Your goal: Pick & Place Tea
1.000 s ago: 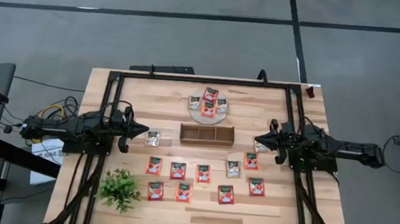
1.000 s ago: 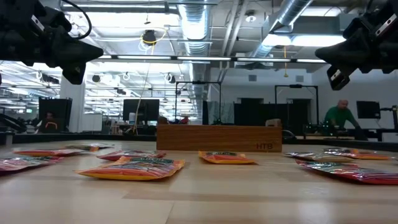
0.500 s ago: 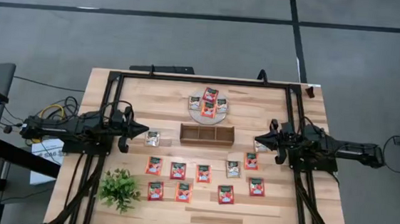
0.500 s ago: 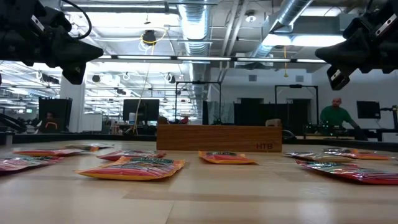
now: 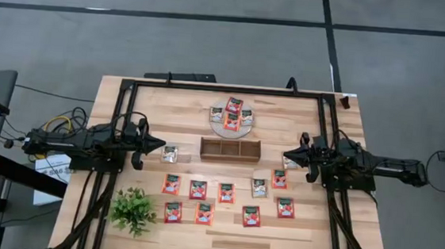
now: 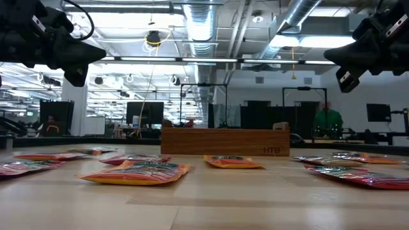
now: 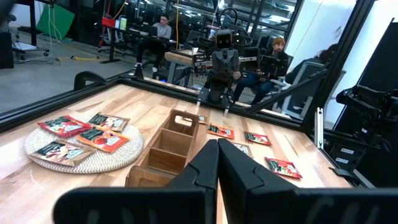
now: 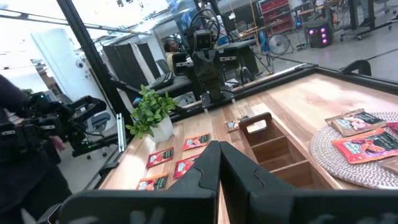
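High view: the left gripper (image 5: 157, 145) and right gripper (image 5: 288, 159) hang at opposite ends of the wooden tray (image 5: 230, 149), fingers pressed together and holding nothing. The tray's three compartments look empty; four tea sachets (image 5: 232, 114) lie on the round woven mat (image 5: 216, 124) beyond it, and roughly a dozen more are scattered on the worktop (image 5: 287, 118) in front of and beside it, near a small potted plant (image 5: 132, 209). Low view: sachets lie flat before the tray, both arms raised above them; a person stands in the room behind. Left wrist view: closed fingers (image 7: 205, 163) point along the tray, with the mat's sachets to one side. Right wrist view: closed fingers (image 8: 208, 163) face the tray from the other end. By this evidence the task appears barely begun, or paused between picks; where the sachets belong cannot be told.
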Available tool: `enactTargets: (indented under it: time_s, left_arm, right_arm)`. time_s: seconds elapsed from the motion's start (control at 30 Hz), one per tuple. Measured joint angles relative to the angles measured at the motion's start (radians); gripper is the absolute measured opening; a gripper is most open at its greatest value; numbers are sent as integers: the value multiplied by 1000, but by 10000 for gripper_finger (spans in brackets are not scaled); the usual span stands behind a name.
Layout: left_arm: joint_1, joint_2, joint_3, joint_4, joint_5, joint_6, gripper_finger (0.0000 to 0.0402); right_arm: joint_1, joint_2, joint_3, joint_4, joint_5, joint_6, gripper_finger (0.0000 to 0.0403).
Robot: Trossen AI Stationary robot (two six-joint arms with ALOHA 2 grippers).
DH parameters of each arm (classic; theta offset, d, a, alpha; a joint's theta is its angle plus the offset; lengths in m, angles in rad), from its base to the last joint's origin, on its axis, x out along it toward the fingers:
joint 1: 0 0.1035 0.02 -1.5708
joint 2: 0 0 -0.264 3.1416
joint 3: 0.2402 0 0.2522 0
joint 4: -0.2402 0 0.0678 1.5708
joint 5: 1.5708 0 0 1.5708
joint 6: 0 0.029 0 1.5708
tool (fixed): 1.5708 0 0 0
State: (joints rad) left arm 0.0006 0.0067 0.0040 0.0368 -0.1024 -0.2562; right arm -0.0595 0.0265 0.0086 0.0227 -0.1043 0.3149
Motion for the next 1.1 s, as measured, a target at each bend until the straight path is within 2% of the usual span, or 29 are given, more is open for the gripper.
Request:
enactTargets:
  time_s: [0.4, 0.63, 0.8, 0.93, 1.0, 1.1]
  left_arm:
    - [0, 0, 0, 4, 0, -5, 0]
    - [0, 0, 0, 27, -3, -189, 0]
    - [0, 0, 0, 35, -3, -206, 0]
    - [0, 0, 0, 37, -8, -206, 0]
    - [0, 0, 0, 39, -8, -206, 0]
    - [0, 0, 7, 39, -8, -206, 0]
  right_arm:
    - [0, 0, 0, 0, 0, 0, 0]
    - [-2, -1, 0, 15, 36, -26, 0]
    - [-2, -1, 0, 52, 50, 72, 0]
    - [-2, -1, 0, 195, 120, 238, 0]
    - [-2, -1, 3, 275, 161, 282, 0]
    - [-2, 7, 55, 295, 178, 298, 0]
